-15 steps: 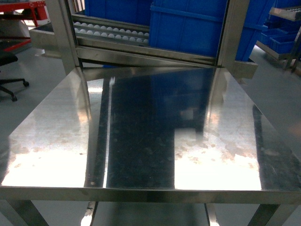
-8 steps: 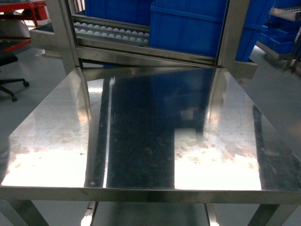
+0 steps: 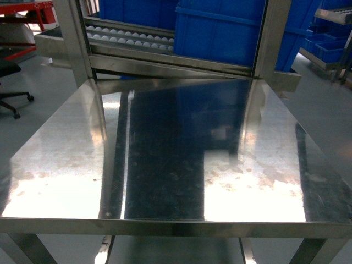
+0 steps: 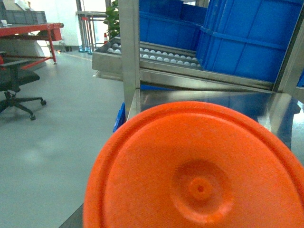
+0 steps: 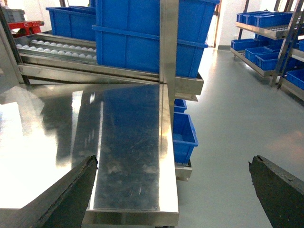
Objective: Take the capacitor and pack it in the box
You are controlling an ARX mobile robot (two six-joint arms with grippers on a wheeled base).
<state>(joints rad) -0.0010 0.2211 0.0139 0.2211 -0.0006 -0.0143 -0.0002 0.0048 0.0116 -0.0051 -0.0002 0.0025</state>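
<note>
The capacitor shows only in the left wrist view, and the box shows in no view. The steel table point(image 3: 165, 137) lies bare in the head view, and no arm reaches into that view. The capacitor, an orange round disc point(image 4: 199, 175) with a small central dimple, fills the lower part of the left wrist view. It hides the left jaws. My right gripper point(image 5: 173, 161) hangs open over the table's right front corner point(image 5: 128, 142). Its two dark fingers point(image 5: 71, 190) stand wide apart with nothing between them.
Large blue bins point(image 3: 220, 33) and a roller conveyor point(image 3: 132, 38) stand on a steel rack behind the table. A steel post point(image 5: 168, 42) rises at the table's back right corner. A blue bin point(image 5: 183, 135) sits low beside the table; an office chair point(image 3: 11, 82) stands far left.
</note>
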